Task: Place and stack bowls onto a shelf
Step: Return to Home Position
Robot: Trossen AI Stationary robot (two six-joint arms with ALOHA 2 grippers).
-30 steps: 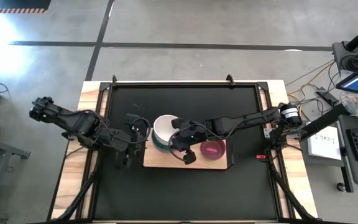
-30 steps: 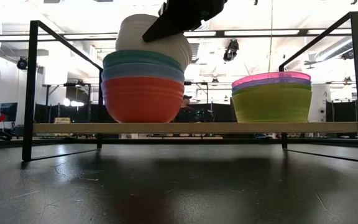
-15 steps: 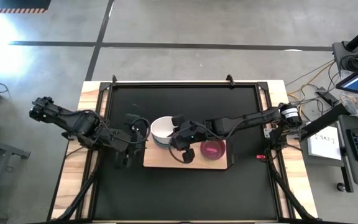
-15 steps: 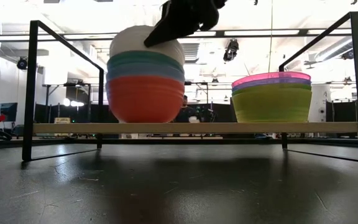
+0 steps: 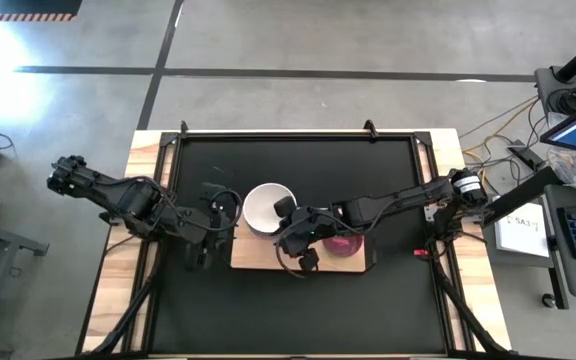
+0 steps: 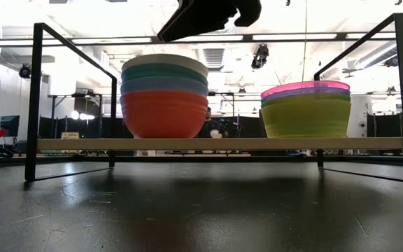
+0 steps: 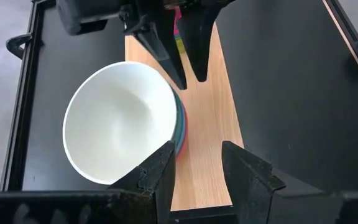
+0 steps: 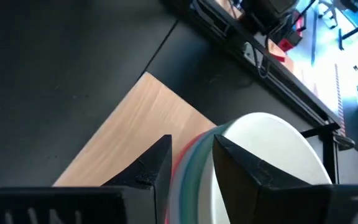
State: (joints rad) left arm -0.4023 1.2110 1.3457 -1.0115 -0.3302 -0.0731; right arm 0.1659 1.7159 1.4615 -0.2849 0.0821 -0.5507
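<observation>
The white bowl (image 5: 266, 208) sits on top of the teal, grey-blue and red bowls (image 6: 164, 112), a level stack on the left part of the light-wood shelf (image 6: 222, 143). The magenta bowl (image 5: 344, 241) tops the small-bowl stack (image 6: 306, 108) on the shelf's right part, with yellow-green at the bottom. My right gripper (image 6: 177, 29) is open and hangs just above the white bowl's right rim (image 7: 188, 78), clear of it. In its wrist view (image 8: 191, 146) the stack's rims show between its fingers. My left gripper (image 7: 197, 155) is open, high by the shelf's left end.
The shelf (image 5: 258, 258) rests on a black metal frame (image 6: 37, 98) with upright posts at its corners. Black tabletop (image 5: 298, 160) lies free on the far and near sides. The shelf's wood shows bare between the two stacks (image 7: 207, 124).
My right gripper carried the tilted white bowl down onto the teal bowl, let go of its rim and rose clear. The white bowl went from tipped and raised to level and nested in the stack. The left arm kept still.
</observation>
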